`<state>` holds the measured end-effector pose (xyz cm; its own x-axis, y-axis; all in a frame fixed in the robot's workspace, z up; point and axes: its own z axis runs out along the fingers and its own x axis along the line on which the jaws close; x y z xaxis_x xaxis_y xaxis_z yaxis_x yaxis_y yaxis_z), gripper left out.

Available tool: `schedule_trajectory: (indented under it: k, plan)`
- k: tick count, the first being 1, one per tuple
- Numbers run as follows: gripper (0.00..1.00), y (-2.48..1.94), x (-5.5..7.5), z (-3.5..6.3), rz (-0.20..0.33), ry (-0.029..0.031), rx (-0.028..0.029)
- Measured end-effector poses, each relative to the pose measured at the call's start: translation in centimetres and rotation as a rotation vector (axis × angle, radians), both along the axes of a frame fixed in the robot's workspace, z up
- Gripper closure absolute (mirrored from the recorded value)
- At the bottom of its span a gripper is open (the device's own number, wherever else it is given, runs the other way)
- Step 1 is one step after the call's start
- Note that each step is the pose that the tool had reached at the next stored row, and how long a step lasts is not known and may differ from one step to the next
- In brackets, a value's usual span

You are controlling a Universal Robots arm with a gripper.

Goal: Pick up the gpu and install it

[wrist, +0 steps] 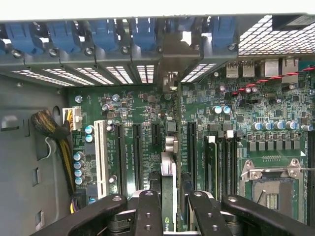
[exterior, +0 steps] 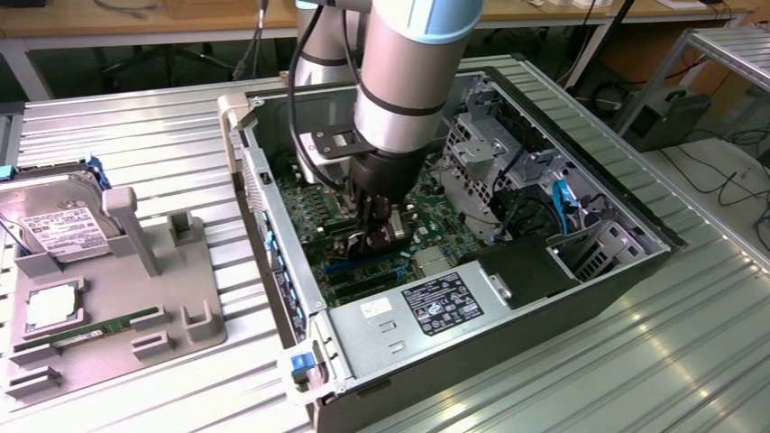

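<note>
The gpu (wrist: pixel 169 172) is seen edge-on in the wrist view, a thin card with a green edge running over the motherboard (wrist: pixel 138 108). Its pale metal bracket (wrist: pixel 173 59) stands against the case's rear slot openings. My gripper (wrist: pixel 170 204) is shut on the card, with one black finger (wrist: pixel 147 211) on each side of it. In the exterior view my gripper (exterior: pixel 377 233) reaches down inside the open computer case (exterior: pixel 626 271), low over the expansion slots. There the card is mostly hidden by the fingers.
Blue slot latches (wrist: pixel 64 37) line the rear wall. A white slot (wrist: pixel 101 157), a CPU socket (wrist: pixel 270 187) and cables (wrist: pixel 49 125) surround the card. The power supply (exterior: pixel 421 307) sits nearby. A grey tray (exterior: pixel 108 316) holds a hard drive (exterior: pixel 54 225) and memory stick (exterior: pixel 90 327).
</note>
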<state>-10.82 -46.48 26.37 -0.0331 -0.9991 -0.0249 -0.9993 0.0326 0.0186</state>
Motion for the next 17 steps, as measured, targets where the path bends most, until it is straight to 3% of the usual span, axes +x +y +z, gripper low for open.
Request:
schedule_trajectory:
  k: [7, 17]
  plan:
    - [0.74, 0.03, -0.04, -0.16, 0.0, -0.0001, 0.0099]
    - [0.74, 0.16, -0.04, -0.07, 0.001, -0.0003, 0.0105]
